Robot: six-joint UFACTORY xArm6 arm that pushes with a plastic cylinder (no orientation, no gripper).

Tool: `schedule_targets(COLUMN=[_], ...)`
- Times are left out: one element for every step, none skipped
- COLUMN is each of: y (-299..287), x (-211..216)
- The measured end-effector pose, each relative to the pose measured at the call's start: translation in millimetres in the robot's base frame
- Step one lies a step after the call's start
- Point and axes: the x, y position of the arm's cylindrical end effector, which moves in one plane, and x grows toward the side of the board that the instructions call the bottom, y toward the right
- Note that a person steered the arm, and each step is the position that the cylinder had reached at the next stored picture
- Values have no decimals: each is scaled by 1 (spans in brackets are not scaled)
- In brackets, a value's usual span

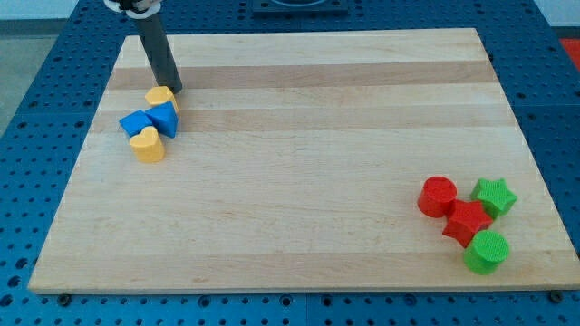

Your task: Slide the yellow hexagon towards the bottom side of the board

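Observation:
The yellow hexagon [160, 96] lies near the view's top left of the wooden board [299, 163]. My tip [175, 91] stands just right of and slightly above it, touching or nearly touching its upper right edge. Directly below the hexagon are a blue triangle-like block [165, 119] and a blue block [136, 123], packed against it. A yellow heart [147, 145] lies below those, touching them.
At the view's bottom right sit a red cylinder [438, 196], a green star [495, 196], a red star-like block [468, 223] and a green cylinder [487, 251]. The board lies on a blue perforated table [36, 109].

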Motion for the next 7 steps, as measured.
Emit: schedule_targets(y=[-34,-67,-79,-73,-28,12,15], x=[-14,10,29,41,43,43,46])
